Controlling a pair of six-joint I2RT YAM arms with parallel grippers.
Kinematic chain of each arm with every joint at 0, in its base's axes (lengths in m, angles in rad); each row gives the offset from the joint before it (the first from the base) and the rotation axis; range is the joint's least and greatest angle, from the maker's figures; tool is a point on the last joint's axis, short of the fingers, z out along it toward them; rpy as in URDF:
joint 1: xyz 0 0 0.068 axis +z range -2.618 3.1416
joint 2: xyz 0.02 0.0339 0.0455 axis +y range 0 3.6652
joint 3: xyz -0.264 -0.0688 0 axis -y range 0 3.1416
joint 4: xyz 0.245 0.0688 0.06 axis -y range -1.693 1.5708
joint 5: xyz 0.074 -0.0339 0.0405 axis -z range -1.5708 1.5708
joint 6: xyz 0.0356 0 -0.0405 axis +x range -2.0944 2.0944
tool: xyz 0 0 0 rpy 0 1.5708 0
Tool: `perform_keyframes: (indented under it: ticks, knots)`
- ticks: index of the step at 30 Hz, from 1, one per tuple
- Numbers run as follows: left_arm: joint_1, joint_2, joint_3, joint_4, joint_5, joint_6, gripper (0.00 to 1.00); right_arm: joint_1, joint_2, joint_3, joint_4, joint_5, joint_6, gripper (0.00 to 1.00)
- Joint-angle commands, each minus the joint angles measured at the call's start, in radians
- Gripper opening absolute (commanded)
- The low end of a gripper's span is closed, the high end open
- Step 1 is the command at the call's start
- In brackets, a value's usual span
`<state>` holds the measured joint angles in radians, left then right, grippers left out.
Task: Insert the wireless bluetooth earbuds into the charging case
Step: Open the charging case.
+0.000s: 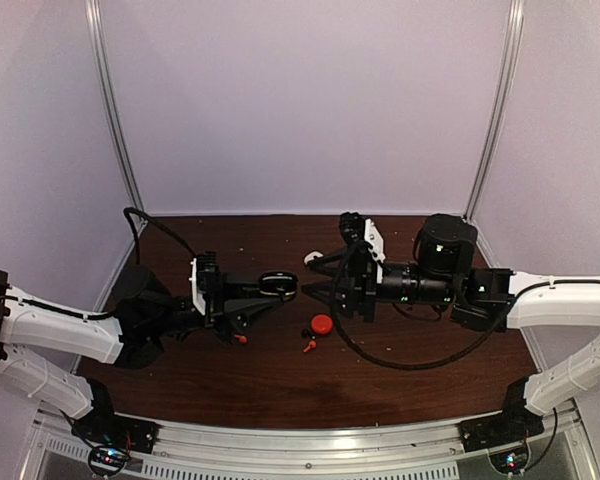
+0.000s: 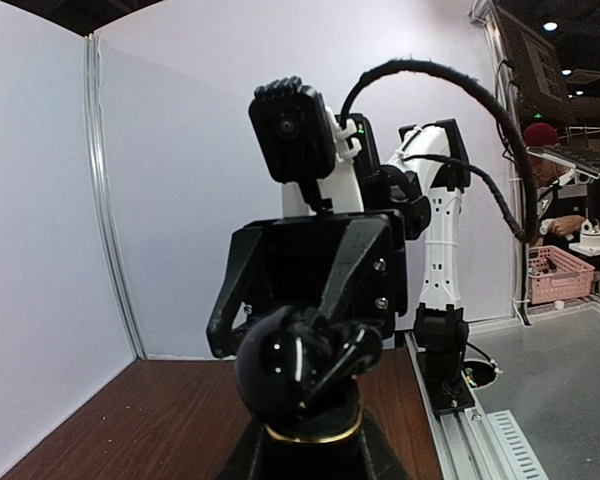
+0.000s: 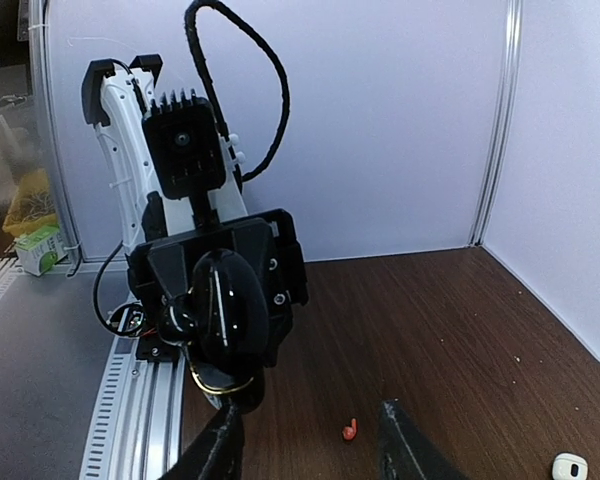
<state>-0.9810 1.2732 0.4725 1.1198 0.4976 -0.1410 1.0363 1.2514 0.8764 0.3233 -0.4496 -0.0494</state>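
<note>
Two hands nose to nose, centre of the top view. Left hand [image 1: 283, 286] is clamped on the black charging case [image 2: 298, 372]. Right hand [image 3: 310, 428] is open with nothing visible between its fingers. Risk I see: the hands bump and the case twists out. Red earbud [image 1: 308, 346] lies on the table [image 1: 430, 390] below centre, with a red case [image 1: 322, 323] just beside it.

Top view high overhead; wrist views level, face-to-face, close, black case [image 2: 298, 375] between.
</note>
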Motion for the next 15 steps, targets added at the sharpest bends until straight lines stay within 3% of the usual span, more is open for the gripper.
perform_keyframes:
  ticks: [1,15]
  knots:
    - [0.008,0.015,0.031,0.039,0.024,-0.009,0.0,-0.003,0.005,0.028,0.012,-0.02,0.007,0.47]
    - [0.007,0.02,0.032,0.034,0.018,-0.011,0.0,-0.003,0.015,0.037,0.038,-0.072,0.025,0.48]
